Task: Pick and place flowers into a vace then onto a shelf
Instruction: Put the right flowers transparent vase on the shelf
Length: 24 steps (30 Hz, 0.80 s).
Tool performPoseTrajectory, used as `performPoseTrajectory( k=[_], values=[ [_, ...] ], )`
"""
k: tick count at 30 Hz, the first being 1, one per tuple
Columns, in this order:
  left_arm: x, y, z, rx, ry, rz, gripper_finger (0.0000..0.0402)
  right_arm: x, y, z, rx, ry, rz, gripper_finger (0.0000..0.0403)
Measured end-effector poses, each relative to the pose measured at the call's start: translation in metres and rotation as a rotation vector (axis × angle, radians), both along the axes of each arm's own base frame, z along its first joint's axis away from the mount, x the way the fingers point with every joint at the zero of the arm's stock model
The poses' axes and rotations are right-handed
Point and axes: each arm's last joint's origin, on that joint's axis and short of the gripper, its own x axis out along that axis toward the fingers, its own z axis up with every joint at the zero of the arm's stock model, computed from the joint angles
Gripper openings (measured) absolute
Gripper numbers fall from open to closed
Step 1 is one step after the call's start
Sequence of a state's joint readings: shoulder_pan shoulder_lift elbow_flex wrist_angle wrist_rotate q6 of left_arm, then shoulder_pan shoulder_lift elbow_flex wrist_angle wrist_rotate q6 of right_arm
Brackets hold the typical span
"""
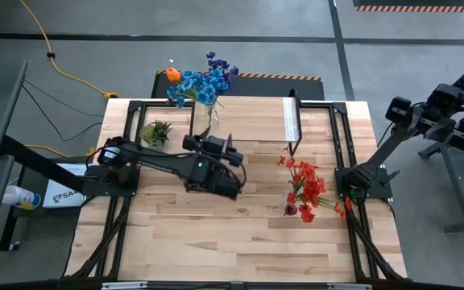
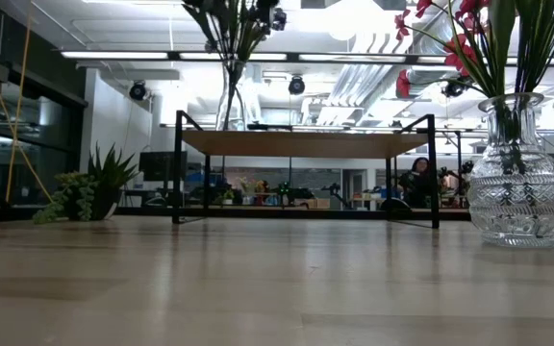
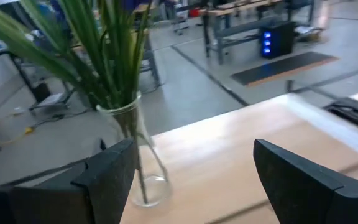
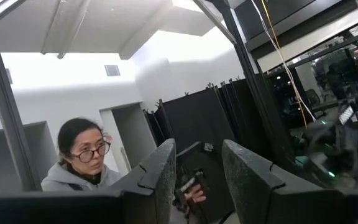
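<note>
The blue flowers [image 1: 202,83], with one orange bloom [image 1: 172,75], stood upright in a slim clear vase [image 1: 211,110] on the shelf [image 1: 252,118]. The red flowers [image 1: 305,185] stood in a round cut-glass vase [image 2: 518,183] nearer the camera than the shelf, well apart from it.

Grey floor [image 1: 393,56], bright ceiling lights [image 2: 354,17]
</note>
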State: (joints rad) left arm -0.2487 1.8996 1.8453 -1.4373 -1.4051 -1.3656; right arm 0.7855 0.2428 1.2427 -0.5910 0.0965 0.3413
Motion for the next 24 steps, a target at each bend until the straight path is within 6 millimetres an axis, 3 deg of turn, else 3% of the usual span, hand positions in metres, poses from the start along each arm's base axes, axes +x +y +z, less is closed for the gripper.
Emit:
performPoseTrajectory(
  k=[7, 14, 24],
  values=[
    [-0.011, -0.049, 0.032, -0.006, 0.03, -0.166, 0.0353, -0.004, -0.002, -0.011, -0.03, 0.168, 0.087, 0.0124],
    [-0.032, -0.098, 0.059, -0.041, -0.058, -0.324, 0.0353, -0.003, 0.0, -0.026, -0.056, 0.365, 0.139, 0.0124],
    [-0.044, -0.142, 0.07, -0.123, -0.197, -0.452, 0.0353, -0.003, 0.0, -0.049, -0.098, 0.645, 0.135, 0.0124]
  ],
)
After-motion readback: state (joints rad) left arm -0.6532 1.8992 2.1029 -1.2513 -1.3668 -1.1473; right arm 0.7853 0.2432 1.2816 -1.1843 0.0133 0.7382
